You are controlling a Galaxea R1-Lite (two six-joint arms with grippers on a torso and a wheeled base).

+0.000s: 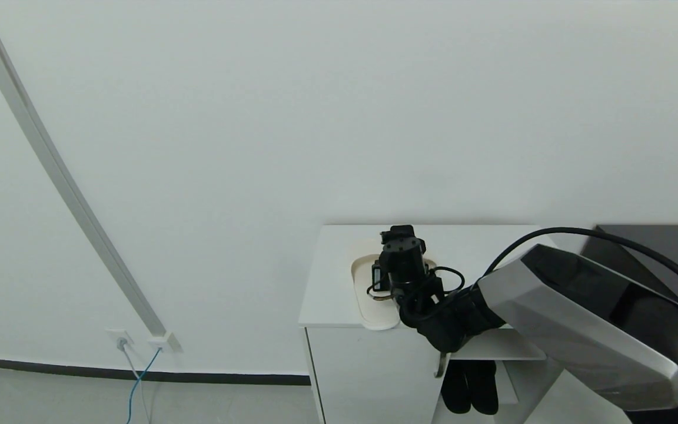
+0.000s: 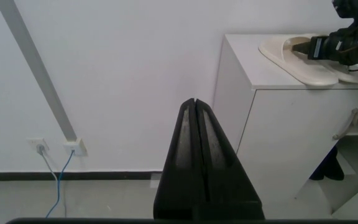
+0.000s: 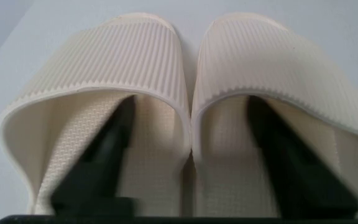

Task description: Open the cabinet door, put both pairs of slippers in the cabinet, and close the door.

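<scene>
Head view: we log cream slippers [image 1: 368, 294] at the front edge of the cabinet [image 1: 327, 277] top, with the right pincer [image 1: 381, 275] on them. Black slippers [image 1: 468, 386] sit in the open compartment below.

Left wrist view: left pincer [image 2: 195, 106] clenched, holding nothing, off the cabinet's left side.

Right wrist view: right pincer released, one finger [image 3: 98, 162] inside each cream slipper.
</scene>
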